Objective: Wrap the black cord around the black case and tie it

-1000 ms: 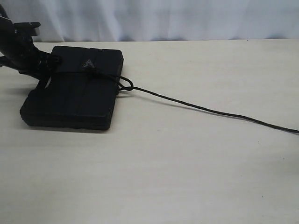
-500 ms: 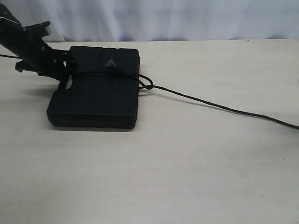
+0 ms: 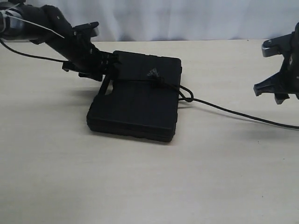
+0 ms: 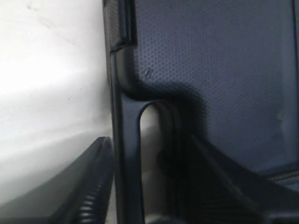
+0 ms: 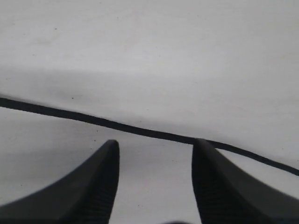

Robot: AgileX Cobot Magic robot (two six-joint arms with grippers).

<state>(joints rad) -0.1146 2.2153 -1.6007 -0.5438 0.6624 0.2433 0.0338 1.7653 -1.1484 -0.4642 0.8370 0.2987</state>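
Pale counter (image 3: 149, 186), with the case (image 3: 140, 105) lying flat a bit left of centre. Left claw (image 3: 108, 65) sits at the case's upper-left edge, jaws straddling the handle bar. Honestly can't tell if it's pinching it or loose. Right claw (image 3: 260, 67) hovers at the right edge, jaws apart, holding nothing. Cord (image 3: 233, 113) crosses the lid, loops at the case's right side, then trails off right past that claw.

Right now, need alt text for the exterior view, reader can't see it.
A flat black case lies on a pale table with a black cord across its lid, knotted on top and trailing off to the right. The left gripper is at the case's handle end; the right gripper hangs open above the loose cord, holding nothing.
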